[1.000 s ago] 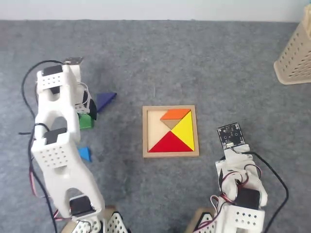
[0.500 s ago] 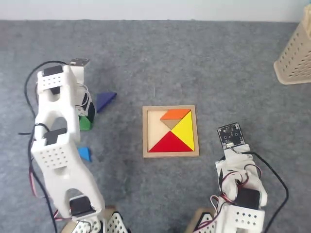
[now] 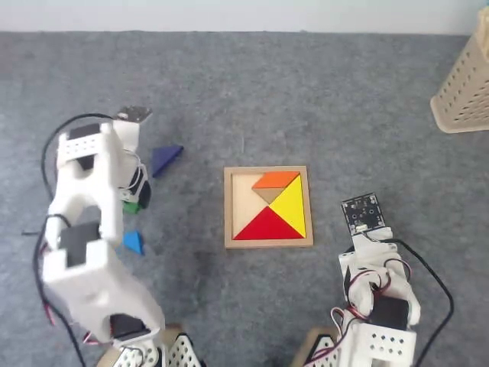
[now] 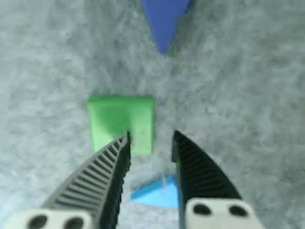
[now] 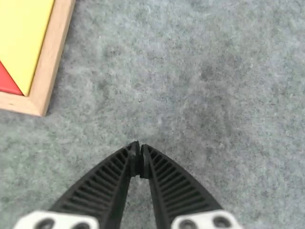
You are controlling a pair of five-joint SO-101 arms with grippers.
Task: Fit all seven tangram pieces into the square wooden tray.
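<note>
The square wooden tray lies mid-table and holds an orange, a brown, a yellow and a red piece. To its left on the carpet lie a dark blue triangle, a light blue piece and a green square, mostly hidden under the left arm. My left gripper is open just above the green square, one finger over its near edge, with the light blue piece below and the dark blue triangle beyond. My right gripper is shut over bare carpet beside the tray's corner.
A cream perforated basket stands at the far right edge. Grey carpet covers the whole table, with open room behind and in front of the tray. The right arm's base sits at the front right.
The left arm has shifted a little to the right and nearer, now covering most of the green square. The right arm and the tray's pieces have not moved.
</note>
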